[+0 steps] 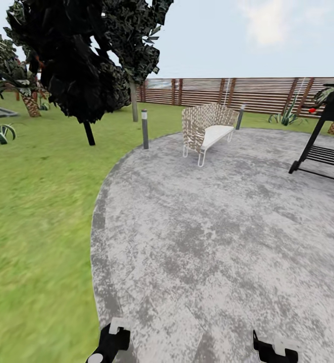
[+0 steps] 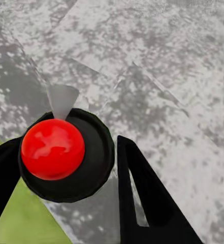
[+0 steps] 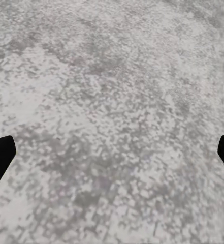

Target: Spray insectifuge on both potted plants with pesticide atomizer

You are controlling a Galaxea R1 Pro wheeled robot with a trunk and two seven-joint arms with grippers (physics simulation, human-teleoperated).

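The two potted plants are out of view. I stand on the round grey paved patio (image 1: 212, 232) of the garden, with green lawn (image 1: 36, 212) to the left. My left gripper (image 1: 110, 344) sits at the lower edge of the head view. In the left wrist view the left gripper (image 2: 66, 145) has its black fingers (image 2: 142, 203) close together and holding the pesticide atomizer, a red dome (image 2: 53, 148) on a black disc. My right gripper (image 1: 274, 350) hangs low on the other side. In its wrist view the right gripper (image 3: 117, 147) is open over bare paving.
A dark tree (image 1: 81, 65) and a grey bollard light (image 1: 145, 129) stand at the patio's far left edge. A woven bench (image 1: 207, 127) faces me, with a second bollard (image 1: 240, 117) behind it. A black grill (image 1: 328, 146) is at right. A slatted brown fence (image 1: 247, 94) closes the back. Striped spiky plants (image 1: 0, 132) grow at left.
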